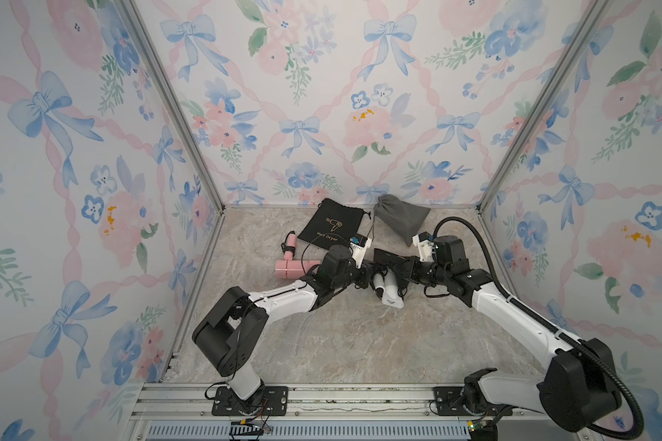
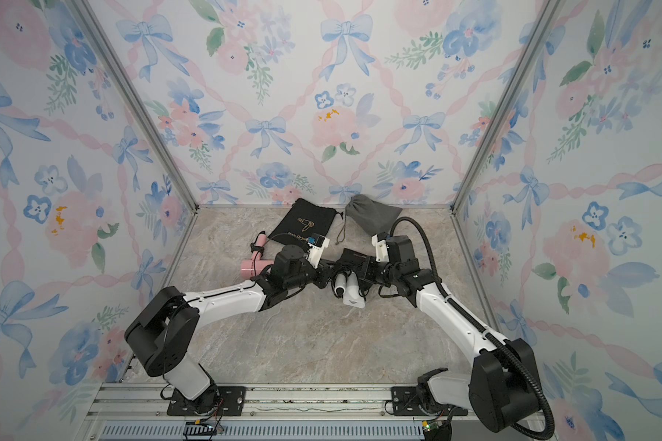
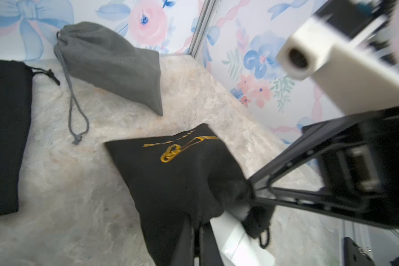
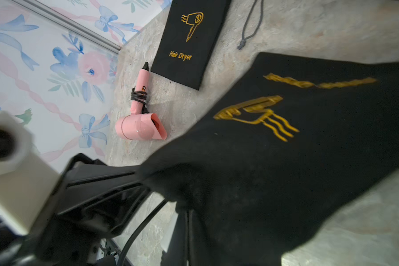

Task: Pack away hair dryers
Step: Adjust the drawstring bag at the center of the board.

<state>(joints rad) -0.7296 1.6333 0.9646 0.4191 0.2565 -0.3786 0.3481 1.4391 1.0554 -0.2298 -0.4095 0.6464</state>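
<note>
A white hair dryer (image 1: pixel 388 293) lies mid-table with its barrel end sticking out of a black drawstring pouch (image 1: pixel 387 256) with gold print. In the left wrist view the white hair dryer (image 3: pixel 237 241) shows under the black pouch (image 3: pixel 171 175). My left gripper (image 3: pixel 197 228) is shut on one side of the pouch mouth. My right gripper (image 4: pixel 188 211) is shut on the opposite side of the black pouch (image 4: pixel 274 161). A pink hair dryer (image 1: pixel 295 268) with a bundled black cord lies to the left, and it shows again as the pink hair dryer (image 4: pixel 139 126).
A flat black pouch (image 1: pixel 331 225) printed "Hair Dryer" lies at the back. A filled grey drawstring pouch (image 1: pixel 400 217) leans at the back wall, its cord trailing forward. Floral walls close in three sides. Both arm bases stand on the front rail.
</note>
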